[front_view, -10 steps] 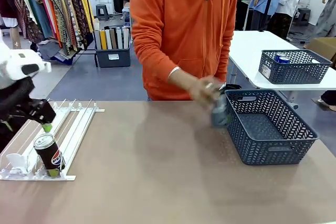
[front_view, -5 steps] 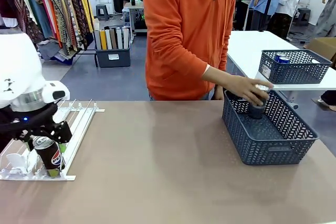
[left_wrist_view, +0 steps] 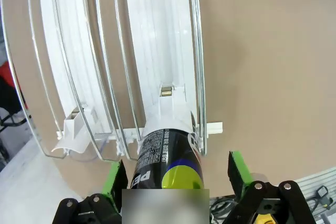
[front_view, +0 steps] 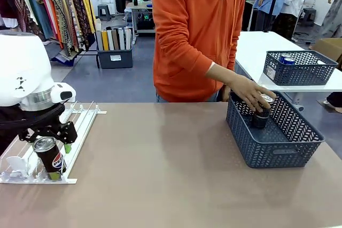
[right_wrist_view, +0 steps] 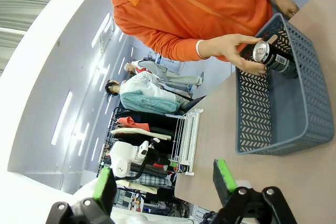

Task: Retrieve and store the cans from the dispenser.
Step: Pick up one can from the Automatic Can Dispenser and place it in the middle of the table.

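My left pincer (left_wrist_view: 177,178) stands wide apart astride the cola can (left_wrist_view: 167,153), which is upright at the low end of the dispenser (left_wrist_view: 167,51). If I close off-centre, a finger could snag a wire rail (left_wrist_view: 200,77) or tip the can.

Behind the brown table (front_view: 160,185) lies a grey-blue floor (front_view: 101,81). At far left hangs a rack of colourful garments (front_view: 53,4), a dark bin (front_view: 115,57) of upright rolls beside it. At far right stands a white table (front_view: 267,44) bearing a grey mesh basket (front_view: 299,70).

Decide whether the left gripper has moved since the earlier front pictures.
Yes. The left gripper dropped toward the near end of the dispenser, now straddling the cola can.
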Controlling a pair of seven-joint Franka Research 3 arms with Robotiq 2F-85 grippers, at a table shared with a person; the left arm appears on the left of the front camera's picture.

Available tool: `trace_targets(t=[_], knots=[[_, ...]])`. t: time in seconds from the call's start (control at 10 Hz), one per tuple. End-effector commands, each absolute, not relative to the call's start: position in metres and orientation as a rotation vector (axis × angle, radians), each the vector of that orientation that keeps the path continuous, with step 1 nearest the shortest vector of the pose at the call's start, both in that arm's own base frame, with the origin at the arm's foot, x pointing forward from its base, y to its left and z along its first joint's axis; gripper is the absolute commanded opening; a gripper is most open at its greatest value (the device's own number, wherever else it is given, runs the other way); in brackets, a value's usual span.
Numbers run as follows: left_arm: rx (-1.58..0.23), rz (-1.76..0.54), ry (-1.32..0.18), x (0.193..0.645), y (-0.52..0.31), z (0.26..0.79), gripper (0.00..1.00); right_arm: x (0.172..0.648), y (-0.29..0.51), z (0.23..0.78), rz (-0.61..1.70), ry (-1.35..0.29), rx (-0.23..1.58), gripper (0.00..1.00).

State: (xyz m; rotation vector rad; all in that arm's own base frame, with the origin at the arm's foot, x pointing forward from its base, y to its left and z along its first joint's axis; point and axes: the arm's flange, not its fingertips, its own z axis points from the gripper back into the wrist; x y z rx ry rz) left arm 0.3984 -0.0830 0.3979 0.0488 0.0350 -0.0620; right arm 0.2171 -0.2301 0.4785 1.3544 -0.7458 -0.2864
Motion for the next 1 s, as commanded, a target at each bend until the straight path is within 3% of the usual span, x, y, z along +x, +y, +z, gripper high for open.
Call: trace_targets(t=[0.0,0.4,0.5,0.6,0.9], knots=[[0.072,-0.038,0.040,0.3960,-0.0791,0.4033,1.00,0.2198,-0.2297,0.4815,-0.277,-0.777,1.367,1.00],[0.102,-0.054,0.071,0.3877,-0.0726,0.4096,1.00,0.2198,-0.2297,0.4815,-0.277,-0.777,1.367,1.00],[0.090,-0.057,0.062,0.3895,-0.0729,0.4082,0.41,0.2198,-0.2297,0.4815,-0.277,-0.777,1.367,1.00],[0.089,-0.060,0.057,0.3913,-0.0752,0.4062,0.00,0.2198,-0.2297,0.4815,-0.277,-0.777,1.367,1.00],[0.095,-0.052,0.052,0.3941,-0.0772,0.4027,0.00,0.2198,-0.2297,0.4815,-0.277,-0.777,1.367,1.00]])
